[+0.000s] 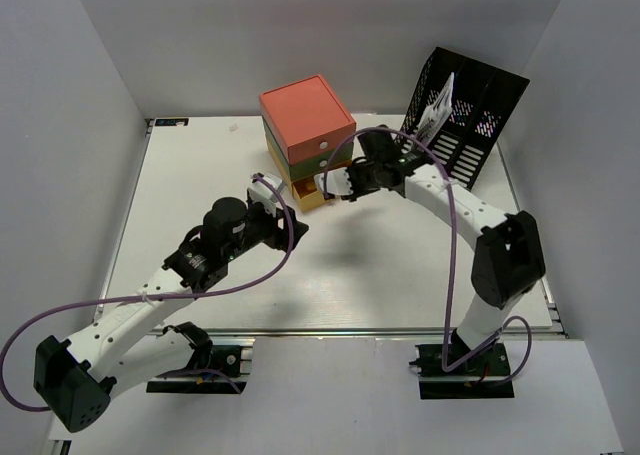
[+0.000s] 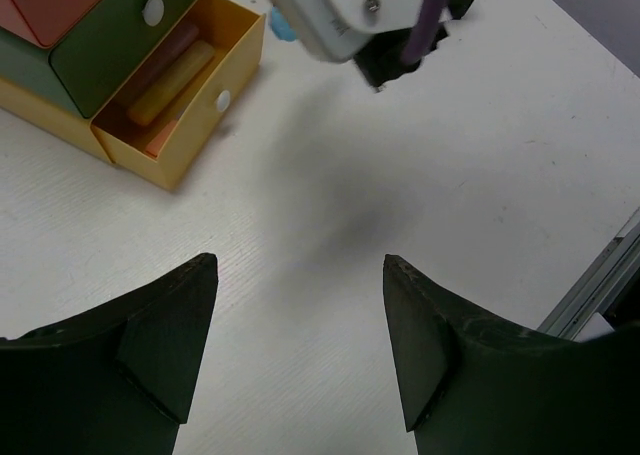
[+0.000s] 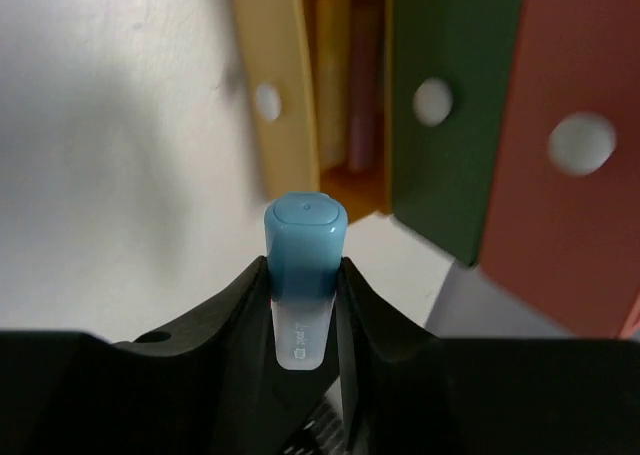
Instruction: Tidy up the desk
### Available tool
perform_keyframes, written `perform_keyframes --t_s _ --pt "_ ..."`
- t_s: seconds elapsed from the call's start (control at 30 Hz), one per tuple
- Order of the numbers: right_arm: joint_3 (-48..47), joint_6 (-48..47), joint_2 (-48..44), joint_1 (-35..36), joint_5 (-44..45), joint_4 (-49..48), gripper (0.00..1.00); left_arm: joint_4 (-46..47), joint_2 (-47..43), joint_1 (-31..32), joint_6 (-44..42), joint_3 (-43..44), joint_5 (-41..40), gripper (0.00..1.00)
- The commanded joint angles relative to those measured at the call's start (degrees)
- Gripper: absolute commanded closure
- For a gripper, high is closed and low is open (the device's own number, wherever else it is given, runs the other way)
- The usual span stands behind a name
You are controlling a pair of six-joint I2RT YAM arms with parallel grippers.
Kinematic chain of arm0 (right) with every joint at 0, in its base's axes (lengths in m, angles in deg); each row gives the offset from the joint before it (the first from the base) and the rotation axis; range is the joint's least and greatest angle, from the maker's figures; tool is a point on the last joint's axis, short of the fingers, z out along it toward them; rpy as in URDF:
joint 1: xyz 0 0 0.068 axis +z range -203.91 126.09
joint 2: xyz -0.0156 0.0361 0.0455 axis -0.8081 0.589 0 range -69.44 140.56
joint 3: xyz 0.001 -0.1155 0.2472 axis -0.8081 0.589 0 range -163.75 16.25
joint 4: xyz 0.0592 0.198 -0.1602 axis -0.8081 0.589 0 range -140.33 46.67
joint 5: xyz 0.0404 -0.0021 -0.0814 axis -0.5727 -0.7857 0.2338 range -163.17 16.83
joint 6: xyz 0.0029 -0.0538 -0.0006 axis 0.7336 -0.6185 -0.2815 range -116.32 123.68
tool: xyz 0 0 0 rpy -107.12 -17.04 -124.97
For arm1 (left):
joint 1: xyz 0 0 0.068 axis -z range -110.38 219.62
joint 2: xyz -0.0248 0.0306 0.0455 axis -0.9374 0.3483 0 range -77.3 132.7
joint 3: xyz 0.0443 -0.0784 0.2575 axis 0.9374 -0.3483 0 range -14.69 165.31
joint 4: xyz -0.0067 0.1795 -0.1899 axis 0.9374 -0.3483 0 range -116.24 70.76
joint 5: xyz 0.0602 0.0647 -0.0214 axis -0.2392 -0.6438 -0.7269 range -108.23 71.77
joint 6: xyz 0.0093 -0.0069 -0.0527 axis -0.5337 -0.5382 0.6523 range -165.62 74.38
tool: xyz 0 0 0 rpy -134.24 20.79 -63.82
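The white desk [image 1: 380, 265] carries a small red-green-yellow drawer unit [image 1: 305, 140] at the back middle. Its yellow bottom drawer [image 2: 175, 85] is pulled open, with a yellow and a pink pen lying inside; it also shows in the right wrist view [image 3: 275, 85]. My right gripper [image 1: 332, 185] hangs just in front of the open drawer, shut on a blue-capped marker [image 3: 305, 240] with a clear body. My left gripper [image 2: 300, 265] is open and empty over bare desk, in front of and left of the drawer unit; it also shows in the top view [image 1: 293, 225].
A black slotted file rack [image 1: 470, 115] stands at the back right with a white printed packet [image 1: 435, 110] in it. Grey-white walls close in the desk on three sides. A metal rail [image 1: 400, 332] runs along the front edge.
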Motion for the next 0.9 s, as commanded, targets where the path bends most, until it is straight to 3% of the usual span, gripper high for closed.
perform_keyframes --t_s 0.0,0.13,0.37,0.87 --pt "-5.36 -6.53 3.00 2.87 1.49 -7.63 1.00 0.73 0.05 -0.20 -1.17 -0.29 -0.54 0.23" --pt "-11.33 -8.65 8.27 5.43 2.99 -9.50 1.00 0.56 0.32 -0.20 -1.43 -0.29 -0.71 0.23" --pt "-24.70 -3.12 20.06 7.63 5.09 -5.09 1.00 0.65 0.05 -0.20 -1.43 -0.29 -0.19 0.23" --pt "-22.52 3.57 22.88 9.48 7.12 -4.91 1.00 0.65 -1.00 -0.20 -1.52 -0.29 -0.10 0.23"
